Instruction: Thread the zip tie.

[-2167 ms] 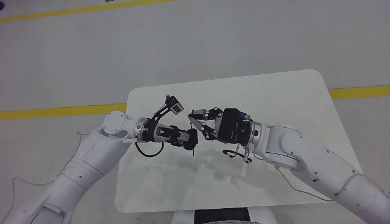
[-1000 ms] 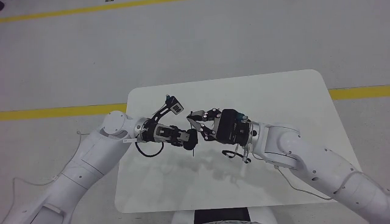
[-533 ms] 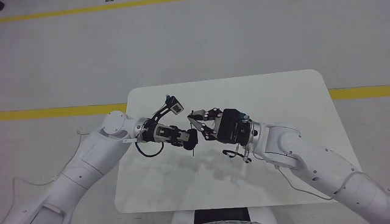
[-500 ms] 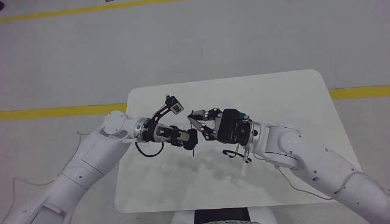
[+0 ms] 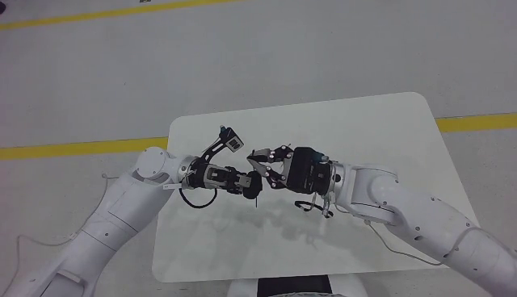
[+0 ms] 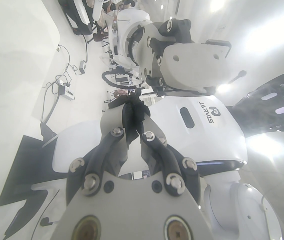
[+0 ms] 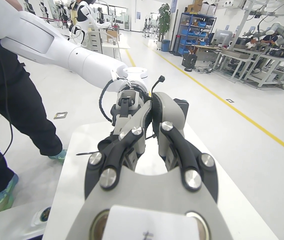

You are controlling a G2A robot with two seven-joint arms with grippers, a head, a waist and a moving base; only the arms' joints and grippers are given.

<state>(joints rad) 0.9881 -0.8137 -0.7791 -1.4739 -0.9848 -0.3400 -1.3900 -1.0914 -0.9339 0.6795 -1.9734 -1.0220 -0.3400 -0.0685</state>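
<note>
Thin black plastic zip tie [image 7: 160,79] hangs above the white table [image 5: 388,127], pinched in the right gripper's [image 7: 152,103] pressed-together fingers. Left gripper [image 6: 133,116] looks clamped shut too. Head's sticking out free, so I'd say threading isn't done yet.

**Black plastic, bright pins, white gloss**

Your zip tie [image 7: 161,78] is thin, smooth black plastic. On the right gripper [image 7: 152,107] you see pale grey fingers [image 7: 168,112] with ribbed dark pads [image 7: 156,108], matt black links [image 7: 179,146] and polished metal pins [image 7: 167,126]. The left gripper [image 6: 133,108] has fingers [image 6: 142,116] that look dark and rubbery. The left arm shell [image 7: 89,63] is glossy white plastic, and the tabletop [image 5: 388,127] is smooth, matt white.
</note>
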